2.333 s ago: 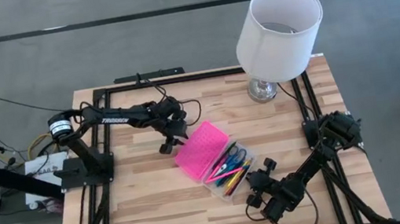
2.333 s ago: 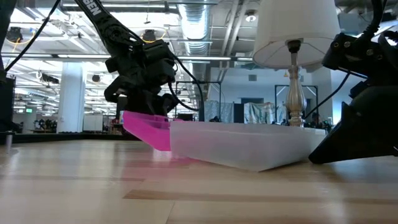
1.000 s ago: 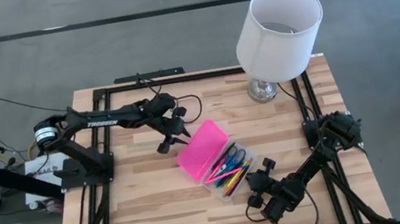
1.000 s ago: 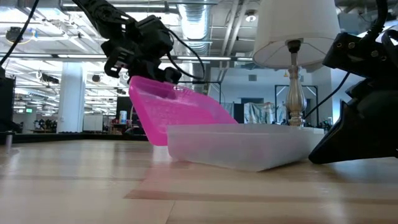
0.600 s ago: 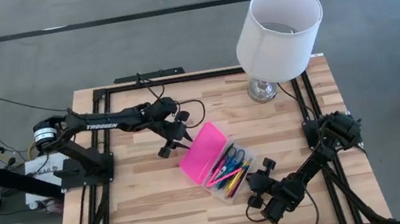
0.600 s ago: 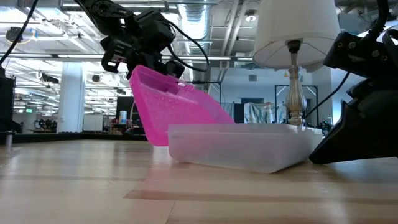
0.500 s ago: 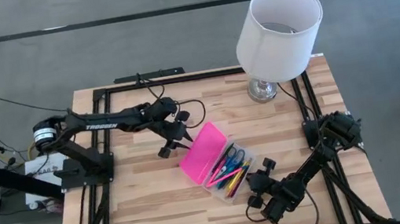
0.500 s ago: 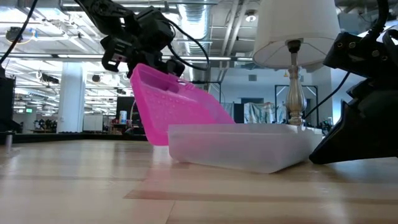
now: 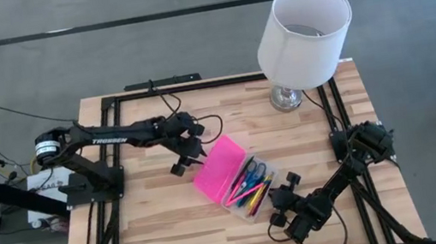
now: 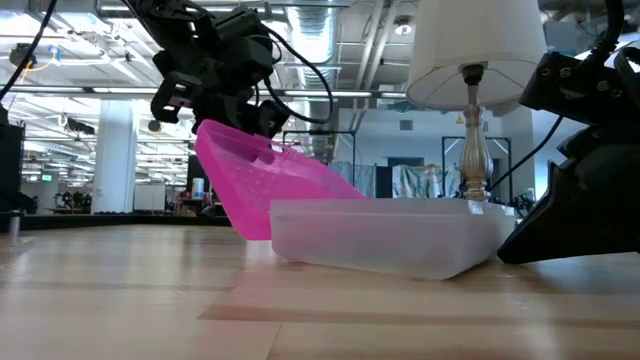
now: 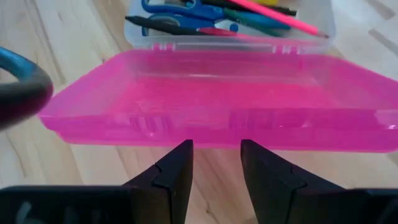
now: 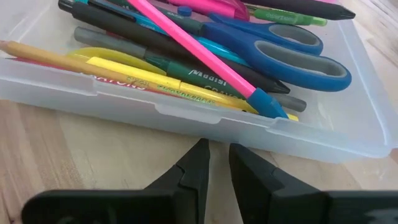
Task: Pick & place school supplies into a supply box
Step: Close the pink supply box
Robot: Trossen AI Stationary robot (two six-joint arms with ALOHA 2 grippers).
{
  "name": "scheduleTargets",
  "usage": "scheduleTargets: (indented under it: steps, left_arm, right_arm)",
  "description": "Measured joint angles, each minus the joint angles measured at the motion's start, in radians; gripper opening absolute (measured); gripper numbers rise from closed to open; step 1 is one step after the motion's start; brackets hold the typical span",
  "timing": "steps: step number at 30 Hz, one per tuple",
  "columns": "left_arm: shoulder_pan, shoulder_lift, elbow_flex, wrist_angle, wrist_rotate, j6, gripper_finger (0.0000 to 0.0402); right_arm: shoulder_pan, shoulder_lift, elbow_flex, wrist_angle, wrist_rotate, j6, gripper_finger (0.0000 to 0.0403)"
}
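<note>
The supply box stands open mid-table: a clear tray (image 9: 255,187) holding the school supplies (image 12: 186,59), pens, pencils and blue scissors (image 12: 280,50). Its pink lid (image 9: 216,170) stays hinged to the tray's long side and slants up toward the table's left (image 10: 260,175). My left gripper (image 11: 216,149), open, is at the lid's raised free edge (image 9: 182,162). My right gripper (image 12: 219,149), open by a narrow gap, points at the tray's opposite long wall (image 9: 278,199). My left gripper meets the lid's free long edge (image 11: 214,138) with the tips of both open fingers, near its middle and at its lower rim, with nothing between them. The fingers come from the table's left, slanting down. The lid stands tilted, its hinge side on the tray. My right gripper has its fingertips (image 12: 202,152) just short of the tray's long wall (image 12: 205,121), slanting down from the near right; I cannot tell whether they touch it.
A lamp with a white shade (image 9: 303,27) stands at the table's far right, its base (image 9: 286,97) on the wood. Black frame rails (image 9: 153,91) run along the table's edges. Bare wood (image 9: 157,235) lies near and left of the box.
My left gripper has risen a little overall. The lid's free edge first rose, then sank back a little toward the left with it, while the hinge side stayed on the tray.
</note>
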State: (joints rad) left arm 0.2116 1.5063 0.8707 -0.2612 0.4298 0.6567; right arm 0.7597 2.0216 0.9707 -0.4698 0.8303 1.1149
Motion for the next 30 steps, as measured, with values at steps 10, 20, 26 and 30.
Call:
scheduleTargets:
  steps: [10, 20, 26, 30]
  left_arm:
    - [-0.052, 0.001, -0.002, -0.064, -0.053, -0.017, 0.0132]
    - [-0.063, 0.003, -0.002, -0.125, -0.110, -0.056, 0.0132]
    - [-0.063, 0.031, -0.009, -0.117, -0.127, -0.067, 0.0132]
    - [-0.062, 0.121, -0.011, -0.105, -0.159, -0.067, 0.0132]
  right_arm:
    - [-0.006, 0.000, 0.000, 0.004, 0.000, -0.001, 0.0063]
    - [-0.009, -0.001, 0.000, 0.007, 0.000, -0.001, 0.0063]
    - [-0.009, -0.001, 0.000, 0.007, 0.000, -0.001, 0.0063]
    - [-0.009, -0.001, 0.000, 0.010, 0.000, -0.001, 0.0063]
